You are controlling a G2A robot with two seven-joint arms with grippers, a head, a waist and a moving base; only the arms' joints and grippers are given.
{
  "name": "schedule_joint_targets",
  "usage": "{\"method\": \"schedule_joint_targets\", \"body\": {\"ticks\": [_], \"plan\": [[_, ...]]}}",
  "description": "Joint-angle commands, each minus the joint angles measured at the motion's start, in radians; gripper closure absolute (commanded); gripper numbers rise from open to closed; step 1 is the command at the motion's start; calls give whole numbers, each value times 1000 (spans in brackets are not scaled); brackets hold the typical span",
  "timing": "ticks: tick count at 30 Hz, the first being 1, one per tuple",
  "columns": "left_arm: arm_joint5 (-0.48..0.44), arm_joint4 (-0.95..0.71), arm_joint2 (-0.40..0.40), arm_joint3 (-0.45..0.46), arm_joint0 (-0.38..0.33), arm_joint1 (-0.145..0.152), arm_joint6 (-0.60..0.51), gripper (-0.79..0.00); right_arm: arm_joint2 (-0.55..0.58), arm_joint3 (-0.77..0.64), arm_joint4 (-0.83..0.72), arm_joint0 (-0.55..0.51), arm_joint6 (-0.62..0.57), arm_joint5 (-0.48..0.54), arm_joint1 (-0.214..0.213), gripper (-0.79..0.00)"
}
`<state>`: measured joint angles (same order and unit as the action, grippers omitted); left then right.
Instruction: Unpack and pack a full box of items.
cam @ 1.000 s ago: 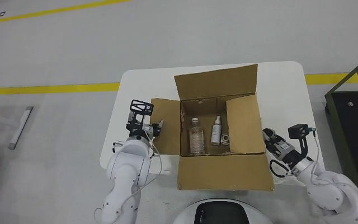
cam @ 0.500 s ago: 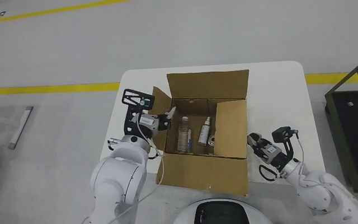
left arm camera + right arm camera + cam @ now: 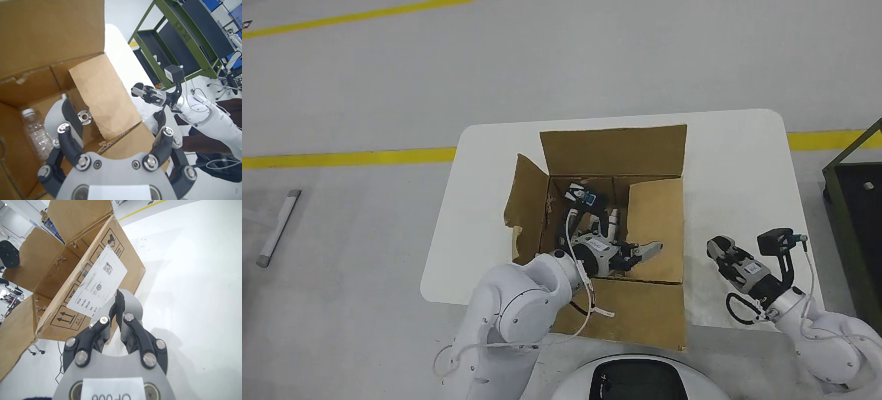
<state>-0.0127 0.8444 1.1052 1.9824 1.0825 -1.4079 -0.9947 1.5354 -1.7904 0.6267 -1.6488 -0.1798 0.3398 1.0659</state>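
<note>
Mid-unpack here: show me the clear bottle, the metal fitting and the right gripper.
clear bottle (image 3: 35, 132): left wrist view, on its crinkled body below the white cap.
metal fitting (image 3: 84, 116): left wrist view, on its round flange face.
right gripper (image 3: 118, 299): right wrist view, between the shut fingertips.

light: bright, even | shadows: soft, box (image 3: 612, 150) interior dimmer | wrist views: straight lines bow near edges
</note>
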Motion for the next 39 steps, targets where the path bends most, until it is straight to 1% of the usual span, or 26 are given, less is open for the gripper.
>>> {"method": "schedule_joint_targets", "body": {"ticks": [1,11,12,14,17,19,21,27,31,33,39], "plan": [[0,74,0,-11,-7,2,-4,-785,0,-2,-3,-3,1,-1,1,0],[0,74,0,-11,-7,2,-4,-785,-20,-9,3,7,-3,-7,6,0],[3,45,-1,-15,7,1,22,-785,-25,-10,5,12,-6,-7,7,0],[-2,13,-8,-35,20,1,35,-785,-36,-7,9,22,-8,-8,9,0],[21,-74,-19,-80,18,-5,61,-785,-50,-6,19,35,-12,-10,11,0],[63,-90,-24,-120,2,-8,74,-785,-58,-6,24,39,-11,-12,12,0],[106,-139,-33,-153,-11,-14,85,-785,-64,-5,30,43,-12,-13,14,0],[162,-240,-32,-269,-49,-23,111,-785,-78,0,36,47,-12,-10,17,0],[176,-319,-23,-313,-55,-26,119,-785,-88,1,40,49,-19,-9,19,0],[183,-328,-23,-329,-59,-26,123,-785,-97,5,34,53,-23,-3,20,0],[196,-421,-26,-336,-61,-28,111,-785,-120,10,30,71,-36,5,24,0]]}}
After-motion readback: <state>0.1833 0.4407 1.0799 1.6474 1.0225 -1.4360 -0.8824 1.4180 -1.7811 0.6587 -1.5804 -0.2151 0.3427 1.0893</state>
